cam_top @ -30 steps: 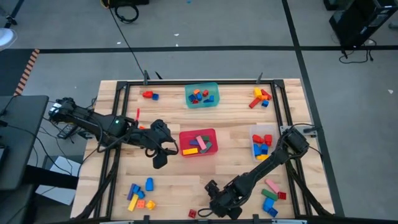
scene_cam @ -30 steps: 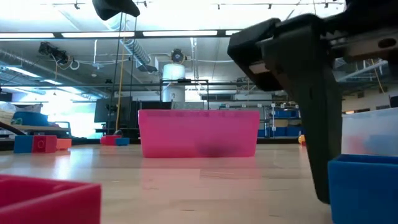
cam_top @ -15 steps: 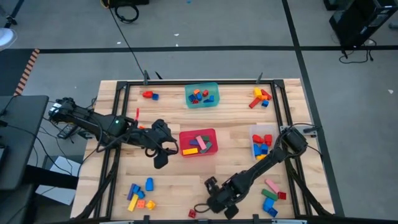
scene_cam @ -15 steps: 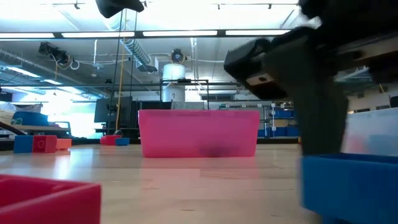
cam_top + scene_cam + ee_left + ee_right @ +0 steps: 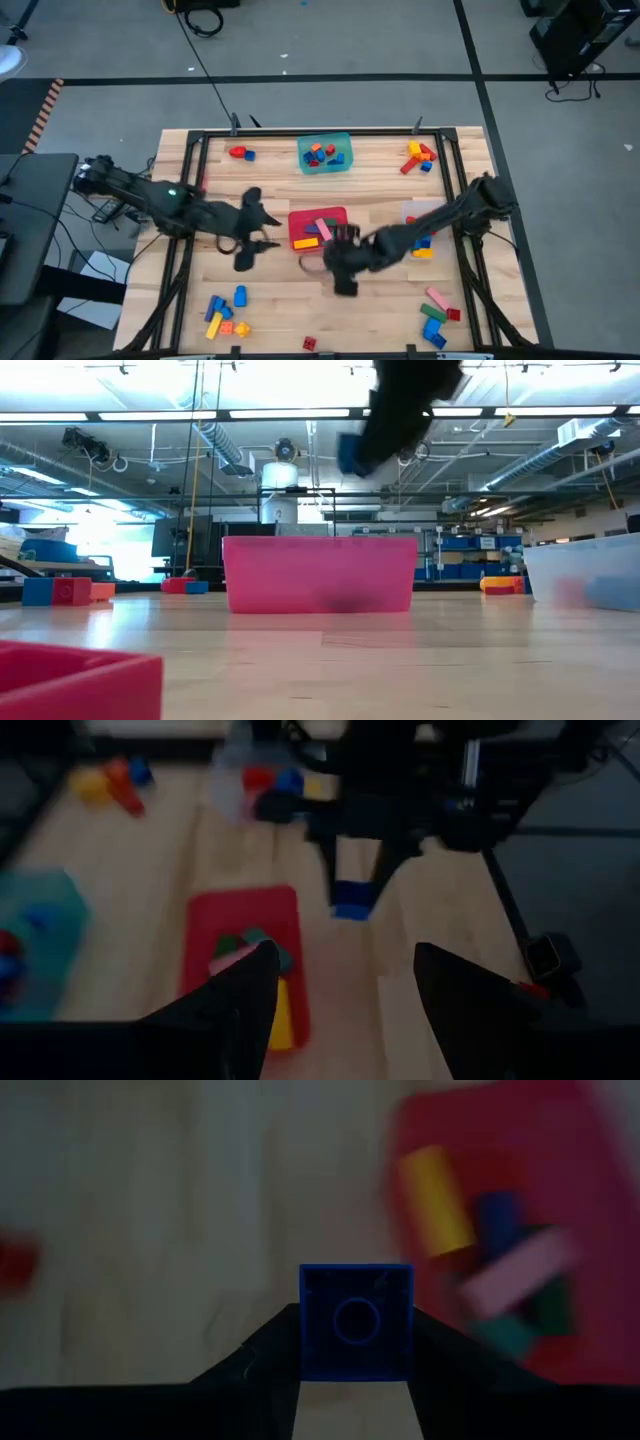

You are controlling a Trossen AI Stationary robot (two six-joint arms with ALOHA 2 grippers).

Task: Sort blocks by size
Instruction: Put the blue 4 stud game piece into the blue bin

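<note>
The right gripper (image 5: 355, 1380) holds one blue block (image 5: 355, 1321) clamped between its two fingers (image 5: 262, 1365), the block's square face with a round stud mark towards the wrist camera. In the low view this blue block (image 5: 352, 453) hangs above the worktop (image 5: 280, 285), over the near side of the red tub (image 5: 318, 229). The left gripper (image 5: 252, 238) stands just beside the red tub's left side, its fingers (image 5: 240, 1005) moderately spread and holding nothing.

Tubs, counted: three – one teal tub (image 5: 325, 153), one red tub, one clear tub (image 5: 420, 222). Each contains mixed-colour blocks. Loose block groups on the worktop, counted: five, one near each corner and one at the left middle under the left arm, plus a single red block (image 5: 309, 343) at the front edge.
</note>
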